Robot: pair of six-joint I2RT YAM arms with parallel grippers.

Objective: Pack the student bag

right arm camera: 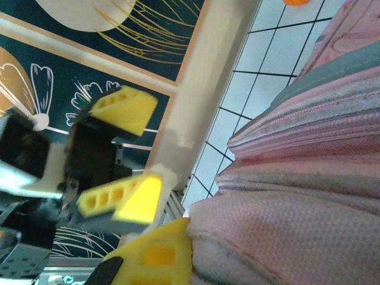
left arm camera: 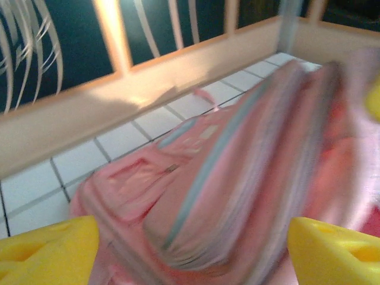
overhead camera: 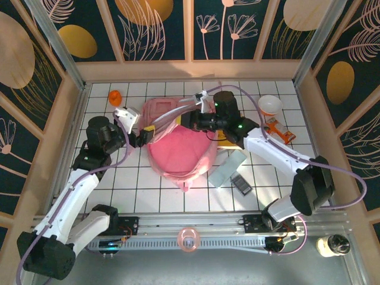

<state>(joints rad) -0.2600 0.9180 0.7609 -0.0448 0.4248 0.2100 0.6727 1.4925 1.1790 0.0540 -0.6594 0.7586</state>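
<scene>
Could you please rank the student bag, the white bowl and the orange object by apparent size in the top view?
1. student bag, by far the largest
2. white bowl
3. orange object, clearly smaller than the bowl

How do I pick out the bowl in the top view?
From the pink student bag at the centre of the tiled table, look toward the far right corner. The bowl stands there, just beyond an orange packet. It is the only round white item on the tiles.
</scene>
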